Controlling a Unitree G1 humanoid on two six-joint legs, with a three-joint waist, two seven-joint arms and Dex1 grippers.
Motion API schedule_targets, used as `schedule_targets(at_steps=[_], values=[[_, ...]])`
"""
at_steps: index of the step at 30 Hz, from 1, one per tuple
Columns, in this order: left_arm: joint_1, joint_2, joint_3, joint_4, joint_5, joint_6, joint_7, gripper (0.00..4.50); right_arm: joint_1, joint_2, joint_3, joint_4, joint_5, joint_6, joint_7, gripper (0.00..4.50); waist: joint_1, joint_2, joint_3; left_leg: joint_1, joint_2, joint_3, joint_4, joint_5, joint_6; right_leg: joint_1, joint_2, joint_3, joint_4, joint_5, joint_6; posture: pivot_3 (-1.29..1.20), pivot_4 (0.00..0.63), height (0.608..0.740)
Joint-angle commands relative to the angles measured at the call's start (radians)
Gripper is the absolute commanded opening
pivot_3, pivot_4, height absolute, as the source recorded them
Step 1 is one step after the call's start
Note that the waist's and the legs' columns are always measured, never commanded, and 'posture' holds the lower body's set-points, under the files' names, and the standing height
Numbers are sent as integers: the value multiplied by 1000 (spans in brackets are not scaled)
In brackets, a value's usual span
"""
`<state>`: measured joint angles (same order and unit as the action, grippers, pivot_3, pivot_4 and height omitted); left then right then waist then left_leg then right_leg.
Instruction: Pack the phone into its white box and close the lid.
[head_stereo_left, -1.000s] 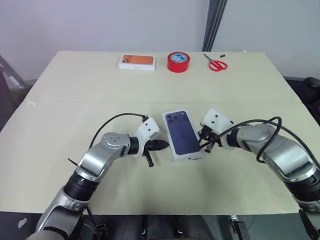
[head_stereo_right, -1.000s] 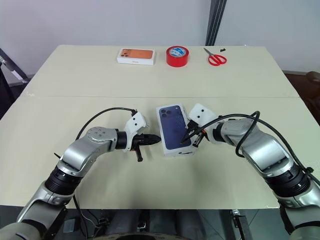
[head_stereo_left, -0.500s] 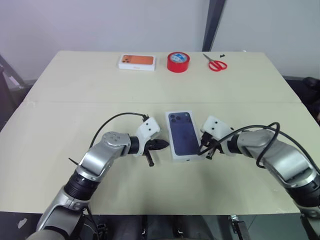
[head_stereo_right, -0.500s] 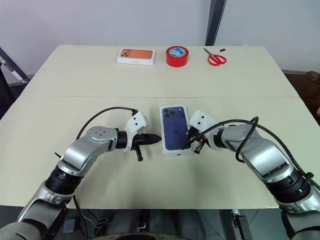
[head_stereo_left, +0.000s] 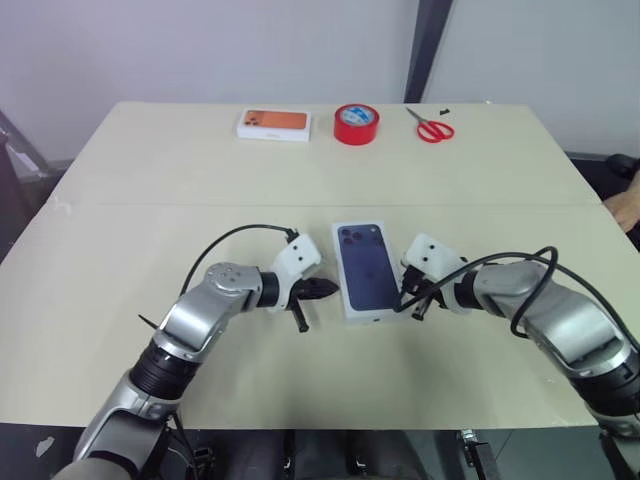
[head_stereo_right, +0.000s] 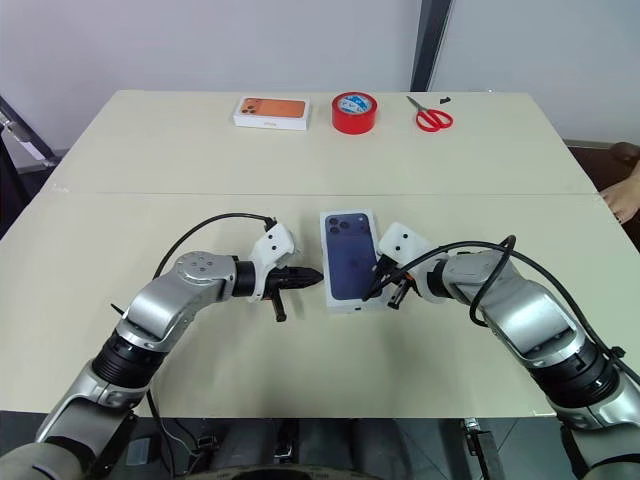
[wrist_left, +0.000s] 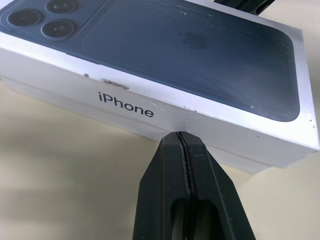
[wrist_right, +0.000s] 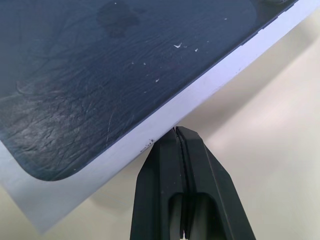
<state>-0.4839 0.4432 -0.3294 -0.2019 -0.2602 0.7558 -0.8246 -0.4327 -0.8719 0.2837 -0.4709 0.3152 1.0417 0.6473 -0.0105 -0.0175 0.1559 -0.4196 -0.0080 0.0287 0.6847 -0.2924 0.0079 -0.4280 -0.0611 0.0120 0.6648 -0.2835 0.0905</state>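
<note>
The lid (head_stereo_left: 367, 268), white with a dark blue phone picture on top, sits closed over the white box in the middle of the table. A thin white strip of the box (wrist_left: 75, 102) shows under the lid's side. The phone is hidden. My left gripper (head_stereo_left: 330, 289) is shut, with its tip against the box's left side below the "iPhone" lettering (wrist_left: 125, 104). My right gripper (head_stereo_left: 404, 296) is shut too, and its tip touches the lid's right edge (wrist_right: 200, 95) near the front corner.
Along the table's far edge lie a white box with an orange top (head_stereo_left: 273, 124), a red tape roll (head_stereo_left: 356, 124) and red scissors (head_stereo_left: 432, 128). A person's hand (head_stereo_left: 625, 205) shows at the right edge. Black cables loop over both wrists.
The closed box has turned slightly and now lies straighter, with the right gripper's tip still at its right edge. The left gripper has stayed put.
</note>
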Motion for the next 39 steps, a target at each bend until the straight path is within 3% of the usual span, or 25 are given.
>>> schedule_targets(at_steps=[1, 14, 20, 25, 31, 39], values=[[-4, 3, 11, -7, -1, -21, 0, 0, 2, 3, -12, -45, -5, -18, 14, 26, 0, 0, 0, 0, 0, 0, 0, 0, 0, 0, 0, 0, 0, 0, 0, 0, 150, 725], [-9, -5, 17, 5, -6, -26, 14, 0, 12, -31, -22, -32, -38, -41, 44, 26, 0, 0, 0, 0, 0, 0, 0, 0, 0, 0, 0, 0, 0, 0, 0, 0, 150, 725], [3, 6, 1, -13, -6, -28, 0, 0, 18, -101, -119, -25, -7, -98, 119, 26, 0, 0, 0, 0, 0, 0, 0, 0, 0, 0, 0, 0, 0, 0, 0, 0, 150, 725], [15, 21, 26, -18, -10, -29, -1, 0, 73, -94, -225, -85, 97, -148, 215, 26, 0, 0, 0, 0, 0, 0, 0, 0, 0, 0, 0, 0, 0, 0, 0, 0, 150, 725], [-15, 4, 126, 0, -58, -10, 28, 0, 179, -84, -142, -160, 91, -154, 215, 26, 1, 0, 0, 0, 0, 0, 0, 0, 0, 1, 0, 0, 0, 0, 0, 0, 150, 725], [-83, -51, 100, 63, -26, -41, 50, 0, 208, -86, -57, -103, 5, -176, 175, 26, 0, -1, -1, 3, 0, 0, 1, 0, 0, 3, 0, 0, 0, 0, 0, 0, 150, 725]])
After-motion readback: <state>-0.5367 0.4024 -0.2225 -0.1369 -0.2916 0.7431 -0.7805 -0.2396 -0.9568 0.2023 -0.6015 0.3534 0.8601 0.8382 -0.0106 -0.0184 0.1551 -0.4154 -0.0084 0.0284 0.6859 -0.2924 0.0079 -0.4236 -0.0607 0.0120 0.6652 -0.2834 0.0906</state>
